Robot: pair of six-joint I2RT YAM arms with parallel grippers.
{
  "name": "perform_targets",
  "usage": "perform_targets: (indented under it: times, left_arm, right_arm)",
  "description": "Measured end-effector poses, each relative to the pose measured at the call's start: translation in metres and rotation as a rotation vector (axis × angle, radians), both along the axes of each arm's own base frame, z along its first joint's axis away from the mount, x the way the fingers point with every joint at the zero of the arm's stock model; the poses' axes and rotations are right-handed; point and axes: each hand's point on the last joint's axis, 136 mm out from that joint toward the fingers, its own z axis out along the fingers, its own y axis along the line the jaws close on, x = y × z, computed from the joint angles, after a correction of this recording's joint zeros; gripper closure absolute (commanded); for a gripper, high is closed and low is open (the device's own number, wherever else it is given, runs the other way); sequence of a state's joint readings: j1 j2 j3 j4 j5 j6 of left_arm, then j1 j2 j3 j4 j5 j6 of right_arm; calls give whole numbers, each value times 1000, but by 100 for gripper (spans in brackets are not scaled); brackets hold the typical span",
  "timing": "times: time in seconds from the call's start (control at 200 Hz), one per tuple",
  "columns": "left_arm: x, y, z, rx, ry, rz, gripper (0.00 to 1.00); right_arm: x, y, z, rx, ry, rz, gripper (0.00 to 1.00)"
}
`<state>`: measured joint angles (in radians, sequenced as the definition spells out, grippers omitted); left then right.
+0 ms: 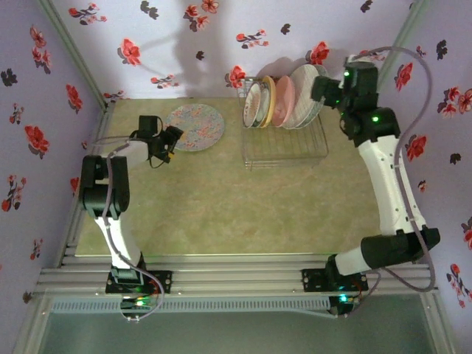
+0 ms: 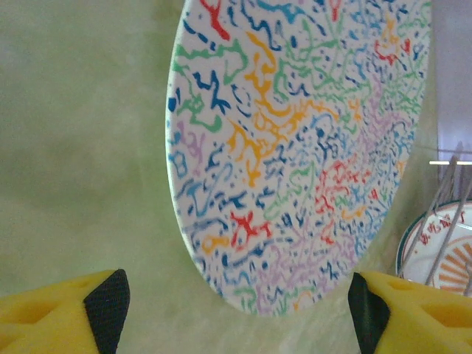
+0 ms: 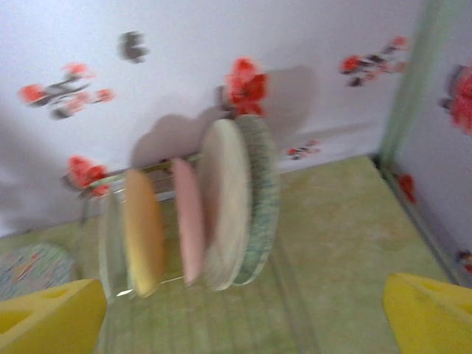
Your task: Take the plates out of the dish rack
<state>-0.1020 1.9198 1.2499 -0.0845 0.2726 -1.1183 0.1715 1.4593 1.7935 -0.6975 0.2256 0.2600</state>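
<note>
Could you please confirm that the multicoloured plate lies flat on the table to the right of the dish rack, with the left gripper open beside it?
Not quite. The multicoloured plate lies flat on the table to the left of the dish rack, not to its right, as the top external view shows. The left gripper is indeed open beside it.

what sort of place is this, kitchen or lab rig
Probably a lab rig: flower-print walls box in the table, with left arm and right arm bolted at its edge and a dish rack.
</note>
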Motion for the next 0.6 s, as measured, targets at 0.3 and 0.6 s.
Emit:
perform_targets:
  times: [0.3,0.6]
  left_arm:
    - [-45,-48,124,108,-236,-183,19]
    - [-119,-142,200,134,-465,-498,20]
  right_arm:
    - [63,-53,-77,124,191,-118,8]
    - [112,-45,-136,138,304,-55,18]
